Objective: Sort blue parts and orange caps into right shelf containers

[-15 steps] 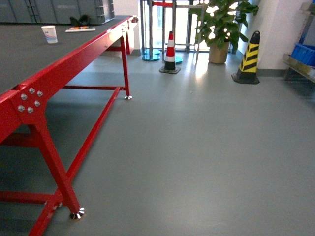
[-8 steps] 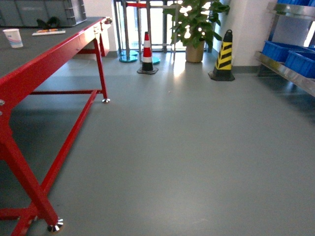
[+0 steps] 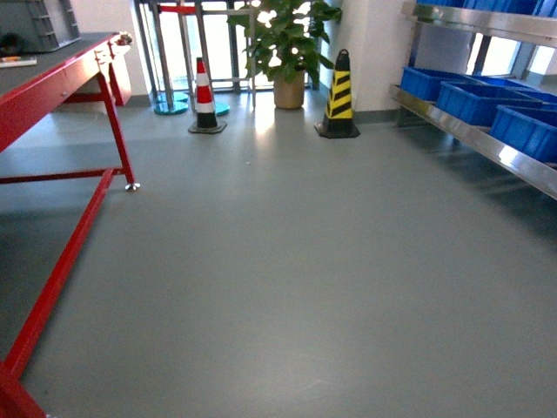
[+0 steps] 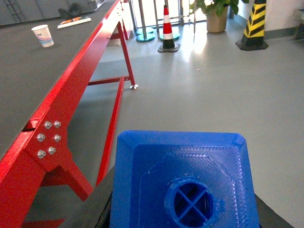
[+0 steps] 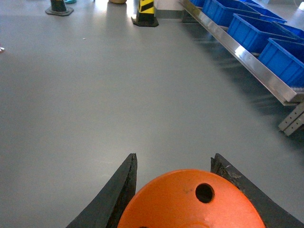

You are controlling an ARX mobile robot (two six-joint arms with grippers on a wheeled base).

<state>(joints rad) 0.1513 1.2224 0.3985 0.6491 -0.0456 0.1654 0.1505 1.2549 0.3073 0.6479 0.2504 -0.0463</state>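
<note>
The left pincer [image 4: 185, 223] is clamped on a blue part [image 4: 183, 178], whose top face with its round, cross-braced hole fills the lower half of the left wrist view; only dark edges of the pincer show at either side of the block. The right pincer [image 5: 173, 190] is clamped on an orange cap [image 5: 190, 202], its two black fingers [image 5: 118, 190] rising on either side of the cap's domed orange top, which shows a small round hole. Neither pincer appears in the head view.

Grey floor [image 3: 287, 261] takes up most of the head view. Along its left runs the long red-framed desk [image 3: 52, 83] with a dark top, its legs and low rails reaching toward the camera. On the right a metal shelf [image 3: 487, 148] runs back along the wall and carries a row of blue crates [image 3: 474, 100], the right shelf containers, set one beside another and well apart from both held pieces. At the far end stand a potted plant [image 3: 283, 43], a yellow-and-black cone [image 3: 339, 96] just to its right and a red-and-white cone [image 3: 204, 91] to its left. In the left wrist view a paper cup [image 4: 42, 35] stands upright on the desk top, away from the near edge.
</note>
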